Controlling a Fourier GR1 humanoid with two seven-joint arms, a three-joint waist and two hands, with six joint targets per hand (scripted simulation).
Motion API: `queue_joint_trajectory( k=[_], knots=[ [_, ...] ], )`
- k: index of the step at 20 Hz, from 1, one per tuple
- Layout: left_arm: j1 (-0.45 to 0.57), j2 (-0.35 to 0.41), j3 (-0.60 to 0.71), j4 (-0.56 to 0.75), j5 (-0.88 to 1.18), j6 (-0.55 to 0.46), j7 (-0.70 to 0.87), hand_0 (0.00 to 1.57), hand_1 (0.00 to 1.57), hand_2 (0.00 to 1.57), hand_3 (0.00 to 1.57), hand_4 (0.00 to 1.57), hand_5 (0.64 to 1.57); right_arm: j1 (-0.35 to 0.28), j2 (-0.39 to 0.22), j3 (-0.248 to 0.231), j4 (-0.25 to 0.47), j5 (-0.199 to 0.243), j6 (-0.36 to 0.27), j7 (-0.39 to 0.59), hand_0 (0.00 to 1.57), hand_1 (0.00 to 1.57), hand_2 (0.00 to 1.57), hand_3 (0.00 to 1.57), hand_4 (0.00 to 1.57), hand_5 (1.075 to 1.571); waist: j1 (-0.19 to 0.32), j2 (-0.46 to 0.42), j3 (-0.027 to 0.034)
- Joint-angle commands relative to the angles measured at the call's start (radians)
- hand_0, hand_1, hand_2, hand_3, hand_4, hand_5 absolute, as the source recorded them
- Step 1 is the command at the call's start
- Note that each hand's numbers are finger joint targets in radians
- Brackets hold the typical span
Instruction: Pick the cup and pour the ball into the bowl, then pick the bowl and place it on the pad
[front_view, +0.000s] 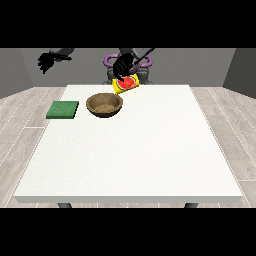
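On the large white table (135, 150), towards its far edge, the round brown wooden bowl (104, 105) sits between the flat green square pad (63, 110) at the left edge and the tilted yellow cup (126, 84). That cup, its printed red picture turned towards the camera, is raised above the far edge just behind the bowl, with the fingers of the black hand at the view's right (122, 66) curled round it. The pour looks to be under way, though no ball can be made out; the next move likely calls for tipping the cup further over the bowl, while the hand at the view's left (47, 61) hangs idle above the far left corner, its fingers loosely bent around nothing.
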Motion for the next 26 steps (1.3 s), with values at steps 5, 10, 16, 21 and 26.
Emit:
queue_joint_trajectory(
  k=[5, 10, 16, 21, 26],
  knots=[
    [-0.013, -0.042, -0.031, -0.020, -0.121, -0.095, -0.042, 1.45, 1.45, 1.57, 1.57, 1.53, 1.134, -0.041, 0.023, 0.016, -0.021, -0.007, -0.039, 0.076, 0.00, 0.00, 0.00, 0.00, 0.00, 1.571, 0.029, -0.004, -0.0016],
    [0.072, -0.023, 0.263, -0.143, 0.160, 0.088, 0.026, 1.50, 1.50, 1.57, 1.57, 1.57, 1.092, 0.021, 0.034, -0.015, 0.010, -0.028, -0.052, 0.082, 0.00, 0.00, 0.00, 0.00, 0.00, 1.567, 0.094, -0.027, -0.0091],
    [0.237, -0.076, 0.547, -0.277, 0.512, 0.295, -0.024, 1.02, 1.02, 1.26, 0.94, 1.39, 1.300, 0.045, 0.059, -0.021, -0.014, -0.018, -0.107, 0.083, 0.00, 0.00, 0.00, 0.00, 0.22, 1.565, 0.169, -0.006, -0.0160],
    [0.381, -0.088, 0.662, -0.410, 0.928, 0.399, -0.142, 0.00, 0.00, 0.00, 0.00, 0.00, 1.541, -0.039, 0.100, 0.014, -0.063, -0.013, -0.125, 0.075, 0.00, 0.00, 0.00, 0.00, 0.33, 1.568, 0.113, 0.144, -0.0289],
    [0.491, -0.089, 0.670, -0.559, 1.286, 0.279, -0.403, 0.00, 0.00, 0.00, 0.00, 0.00, 1.563, -0.067, 0.187, 0.038, -0.081, 0.035, -0.261, 0.067, 0.00, 0.00, 0.00, 0.00, 0.25, 1.571, 0.184, 0.179, -0.0126]
  ],
)
